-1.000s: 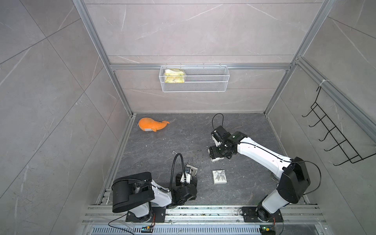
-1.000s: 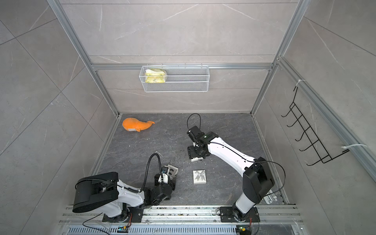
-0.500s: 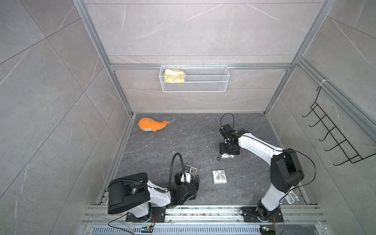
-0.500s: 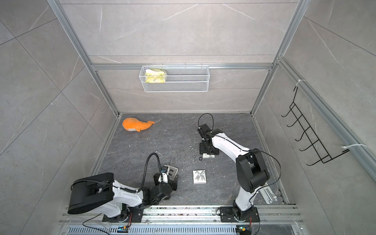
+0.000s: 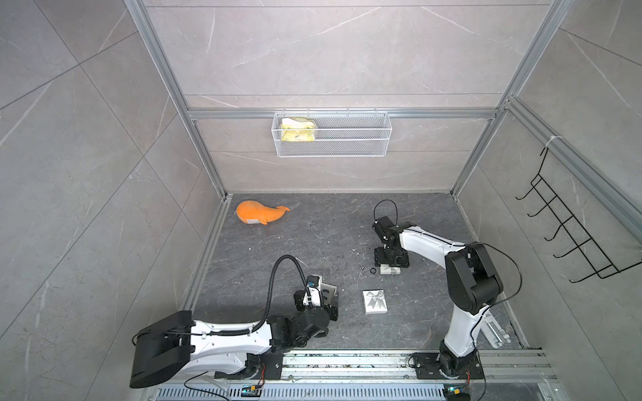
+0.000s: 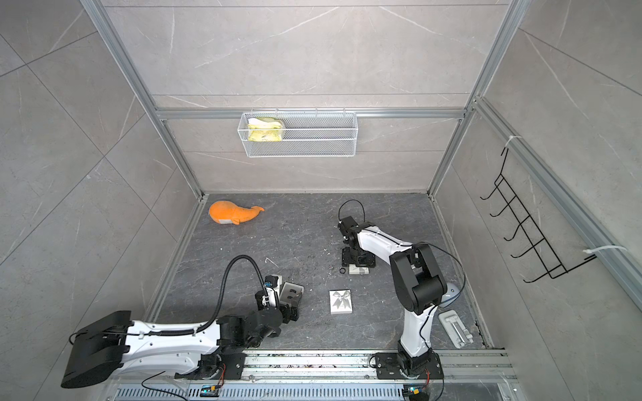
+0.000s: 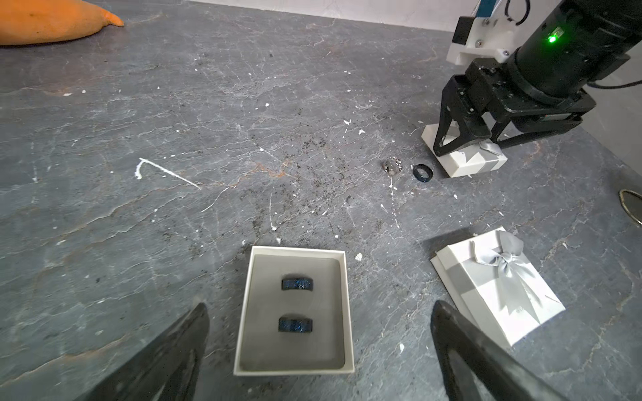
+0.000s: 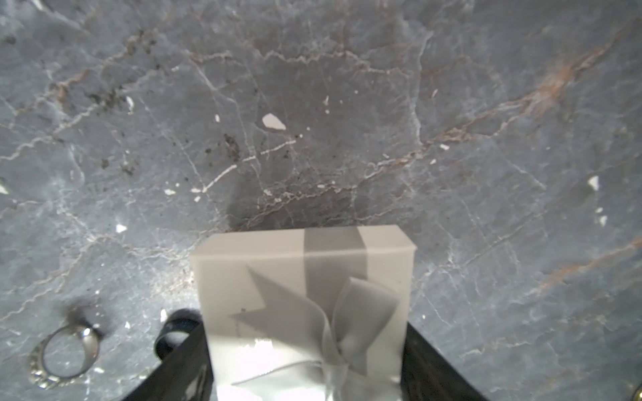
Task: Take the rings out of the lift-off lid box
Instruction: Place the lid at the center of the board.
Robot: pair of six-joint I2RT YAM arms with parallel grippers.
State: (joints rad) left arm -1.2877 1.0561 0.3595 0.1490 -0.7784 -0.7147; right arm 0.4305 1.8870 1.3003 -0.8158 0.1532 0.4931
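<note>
Top views, left gripper [image 5: 329, 301]: low over the near floor [image 5: 312, 243], jaws spread wide at the open box [image 5: 328, 290].
Top views, right gripper [image 5: 389, 264]: pointing down over the lid [image 5: 389, 271], farther back.
Top views, loose black ring [image 5: 373, 270]: flat on the floor just beside the lid, outside any box.
Top views, closed gift box [image 5: 375, 301]: silver bow on top, between the two grippers, apart from both.
Top views, orange whale toy [image 5: 258, 213]: near the back corner, well apart.
Left wrist, left gripper [image 7: 321, 309]: fingers far apart, one on each side of the open box [image 7: 247, 312], clear of its walls.
Left wrist, boxed rings [image 7: 297, 284]: two black bands seated inside the open box, apart from each other.
Left wrist, loose black ring [image 7: 422, 172]: on the floor between a silver ring [image 7: 392, 165] and the lid [image 7: 465, 165].
Left wrist, right gripper [image 7: 467, 144]: straddles the lid, which rests on the floor.
Right wrist, right gripper [image 8: 305, 328]: a finger on each side of the lid [image 8: 302, 277]; pressing it or just off it, I cannot tell.
Right wrist, loose black ring [image 8: 170, 338]: partly hidden behind one finger, silver ring [image 8: 64, 354] beyond.
</note>
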